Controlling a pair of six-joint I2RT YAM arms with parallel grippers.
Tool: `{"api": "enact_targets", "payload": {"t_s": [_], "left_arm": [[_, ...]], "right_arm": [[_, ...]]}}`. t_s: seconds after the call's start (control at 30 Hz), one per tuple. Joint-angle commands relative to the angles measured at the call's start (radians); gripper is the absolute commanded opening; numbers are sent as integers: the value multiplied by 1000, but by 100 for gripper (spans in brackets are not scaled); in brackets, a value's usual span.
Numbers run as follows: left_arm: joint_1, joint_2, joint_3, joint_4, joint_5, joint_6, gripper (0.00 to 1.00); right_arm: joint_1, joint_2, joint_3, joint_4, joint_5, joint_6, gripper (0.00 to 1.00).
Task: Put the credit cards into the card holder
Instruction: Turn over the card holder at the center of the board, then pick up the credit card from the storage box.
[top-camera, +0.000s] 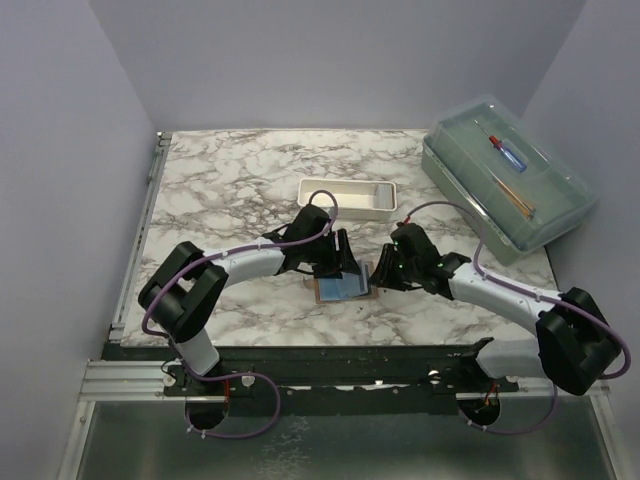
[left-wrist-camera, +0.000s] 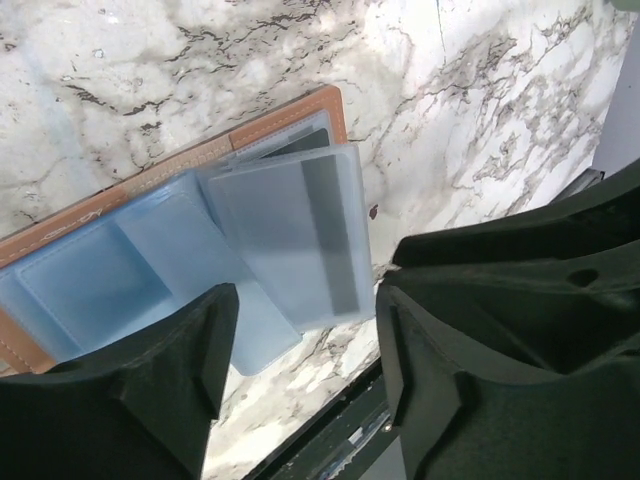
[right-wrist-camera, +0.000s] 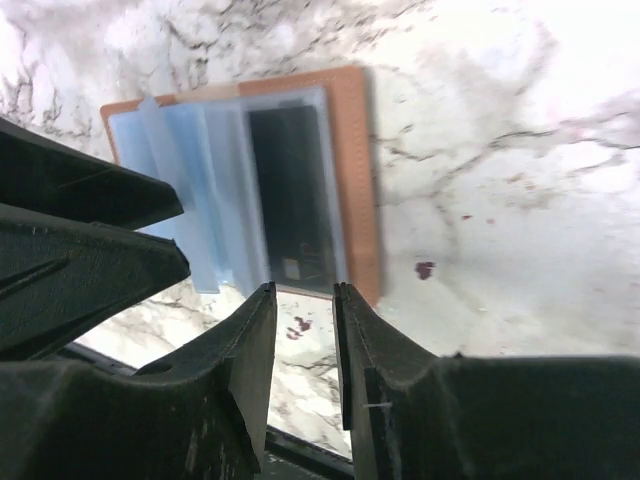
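Card holder (top-camera: 342, 288) lies open at frame centre, its plastic sleeves partly raised. Left gripper (left-wrist-camera: 305, 305) wide open, empty; right gripper (right-wrist-camera: 305, 300) slightly parted, empty. White tray (top-camera: 347, 198) above; clear lidded box (top-camera: 505, 180) upper right.

Left pincer (left-wrist-camera: 305, 305) wide open, right pincer (right-wrist-camera: 304, 295) barely ajar.

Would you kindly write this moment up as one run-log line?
card holder open | its plastic sleeves partly raised | left gripper open above | right gripper open, empty
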Motion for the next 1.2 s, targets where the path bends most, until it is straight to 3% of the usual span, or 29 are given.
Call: {"api": "enact_targets", "payload": {"t_s": [0.0,0.17,0.33,0.53,0.73,0.93,1.17], "left_arm": [[-5,4,13,13,17,27,67],[-5,-39,15,14,21,45,76],[-5,-111,-19,-26,-12,79,77],[-2,-149,-82,-75,-48,116,76],[0,-254,-135,-149,-123,166,76],[1,-335,-178,-177,-147,178,76],[1,-363,-192,-181,-147,188,77]], "right_arm": [[-12,-51,73,-143,120,-83,38],[-35,-8,164,-188,149,-137,51],[-134,76,333,-207,144,-228,59],[-141,321,633,-327,363,-286,72],[-141,542,846,-386,529,-346,76],[-141,713,1020,-441,673,-402,70],[-141,852,1150,-485,712,-446,69]]}}
